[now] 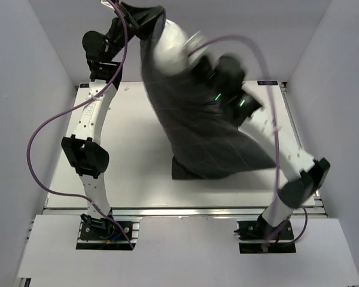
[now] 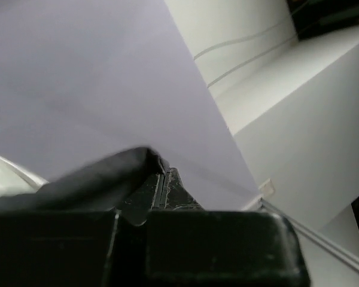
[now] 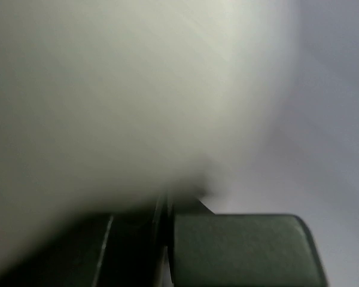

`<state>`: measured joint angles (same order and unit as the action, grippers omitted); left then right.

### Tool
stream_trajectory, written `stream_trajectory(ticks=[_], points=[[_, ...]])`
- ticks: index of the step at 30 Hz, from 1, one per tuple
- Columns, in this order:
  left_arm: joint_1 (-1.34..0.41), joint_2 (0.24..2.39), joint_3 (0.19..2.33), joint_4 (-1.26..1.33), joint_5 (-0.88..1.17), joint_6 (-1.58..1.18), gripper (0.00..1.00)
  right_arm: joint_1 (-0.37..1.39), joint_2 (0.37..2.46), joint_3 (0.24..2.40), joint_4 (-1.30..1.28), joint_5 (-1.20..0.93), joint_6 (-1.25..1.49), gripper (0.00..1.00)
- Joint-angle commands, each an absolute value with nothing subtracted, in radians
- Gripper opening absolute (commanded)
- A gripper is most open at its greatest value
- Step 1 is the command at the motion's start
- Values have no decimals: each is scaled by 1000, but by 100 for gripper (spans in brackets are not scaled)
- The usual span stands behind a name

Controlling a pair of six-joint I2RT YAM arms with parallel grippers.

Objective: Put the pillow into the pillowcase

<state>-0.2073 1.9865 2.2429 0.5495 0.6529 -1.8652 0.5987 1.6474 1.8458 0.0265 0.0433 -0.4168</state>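
Hanging pillowcase hides most of pillow; right pincer blurred

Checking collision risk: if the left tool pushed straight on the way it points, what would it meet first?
Apart from the pillowcase pinched in it, the left tool faces the pale wall panel; that looks first in line, though its distance is unclear.

Robotics lab cell: a white table on aluminium rails stood inside plain white walls, purple cable looping.
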Motion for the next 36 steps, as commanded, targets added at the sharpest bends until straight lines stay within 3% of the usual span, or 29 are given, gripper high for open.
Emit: stream_trajectory(ticks=[1,3,5,7,11,14,17,18,20,23,25,28,32,34,36], points=[[-206,1996,2339,581,595,-1881,0,1033,1381,1848,148,-150,-528,0],[-206,2006,2368,572,595,-1884,0,1062,1393,1861,194,-71,-590,0],[-206,1997,2362,575,595,-1887,0,969,1466,1914,256,36,-626,0],[-206,1985,2336,581,592,-1887,0,702,1602,2017,275,63,-530,0],[-206,1957,2306,595,588,-1888,0,320,1879,2454,163,196,-431,0],[-206,1962,2312,592,589,-1887,0,302,1872,2450,19,135,-365,0],[-206,1979,2319,588,588,-1888,0,437,1590,2117,214,-45,-374,0],[-206,1996,2327,584,588,-1887,0,616,1524,1948,263,-64,-432,0],[-206,2013,2358,574,588,-1887,0,855,1470,1963,159,-89,-462,0],[-204,2029,2350,581,597,-1893,0,934,1548,2196,-32,-63,-442,0],[-204,2020,2333,594,598,-1896,0,913,1578,2212,91,51,-523,0],[-204,2013,2318,600,588,-1894,0,697,1624,2181,221,83,-542,0],[-204,2014,2352,586,581,-1896,0,392,1804,2380,131,155,-471,0],[-204,2013,2356,583,583,-1896,0,370,1815,2384,83,141,-414,0],[-204,2011,2352,581,584,-1894,0,409,1697,2297,64,45,-336,0]])
